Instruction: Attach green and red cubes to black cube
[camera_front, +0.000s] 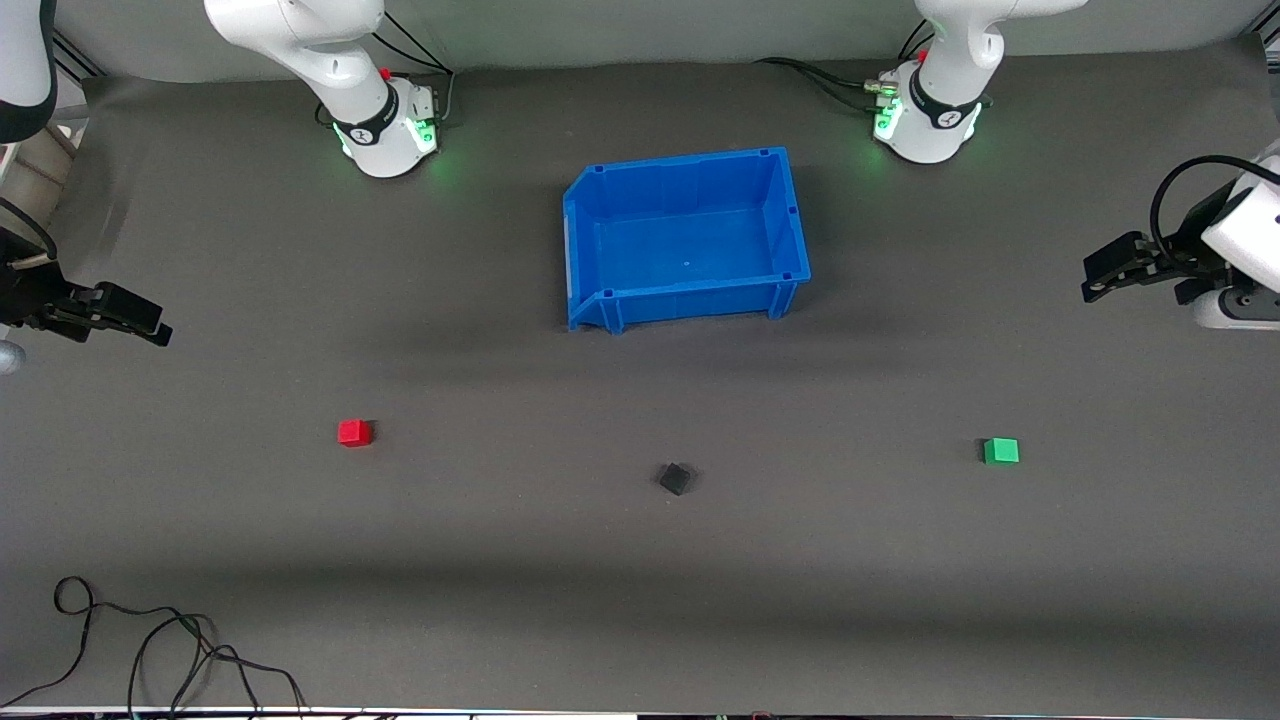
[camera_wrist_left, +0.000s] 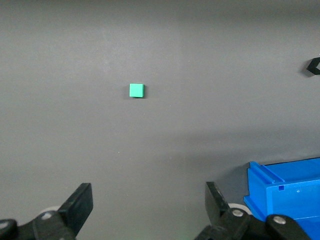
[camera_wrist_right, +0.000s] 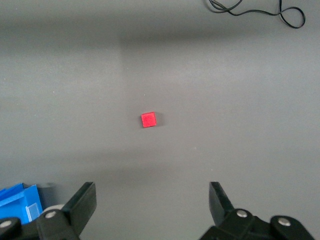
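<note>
Three tiny cubes lie apart on the dark mat. The red cube (camera_front: 354, 432) (camera_wrist_right: 148, 119) is toward the right arm's end. The black cube (camera_front: 675, 478) (camera_wrist_left: 315, 66) sits in the middle, nearer the front camera than the bin. The green cube (camera_front: 1001, 451) (camera_wrist_left: 136, 90) is toward the left arm's end. My left gripper (camera_front: 1098, 280) (camera_wrist_left: 148, 200) hangs open and empty over the mat's left-arm end, well apart from the green cube. My right gripper (camera_front: 150, 325) (camera_wrist_right: 151, 200) hangs open and empty over the mat's right-arm end, apart from the red cube.
An empty blue bin (camera_front: 690, 300) (camera_wrist_left: 285, 195) (camera_wrist_right: 17, 200) stands mid-table between the two bases. A loose black cable (camera_front: 150, 650) (camera_wrist_right: 260, 10) lies at the mat's front edge toward the right arm's end. Bare mat surrounds each cube.
</note>
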